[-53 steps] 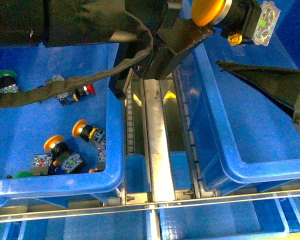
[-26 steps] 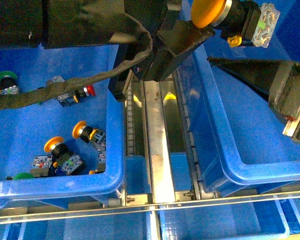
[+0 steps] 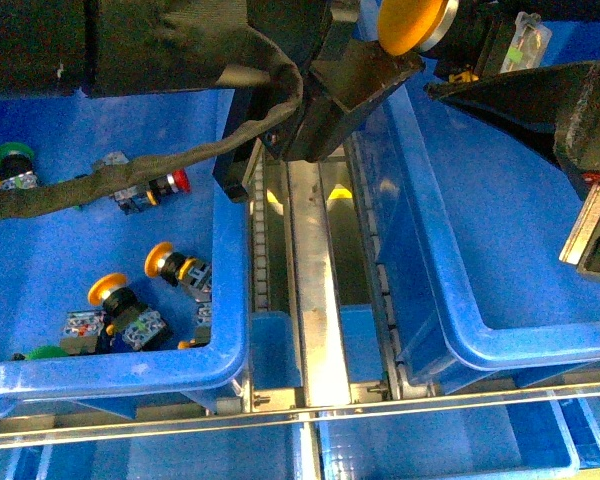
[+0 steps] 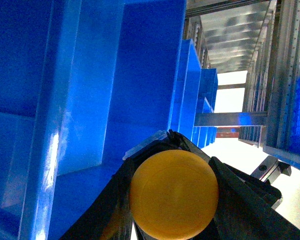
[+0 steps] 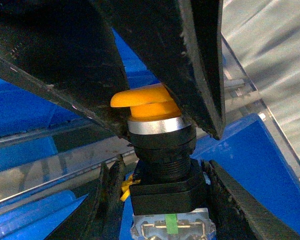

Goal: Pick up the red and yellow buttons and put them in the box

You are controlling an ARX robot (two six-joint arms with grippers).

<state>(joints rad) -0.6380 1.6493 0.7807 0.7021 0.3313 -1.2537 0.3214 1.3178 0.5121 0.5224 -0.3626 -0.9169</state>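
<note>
My left gripper [image 4: 174, 196] is clamped on the cap of the yellow button [image 3: 412, 22], high over the left wall of the box [image 3: 540, 345]. The button's long axis points toward my right gripper [image 5: 166, 200], whose fingers [image 5: 231, 205] are closed on its rear body.

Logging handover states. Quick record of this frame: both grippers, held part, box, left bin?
left gripper: shut on held button at its yellow cap, raised
right gripper: shut on held button's black body
box: right of the metal rail
left bin: two yellow buttons, one red button, green buttons on its floor
phase: looks like a left-to-right handover, release not yet done
</note>
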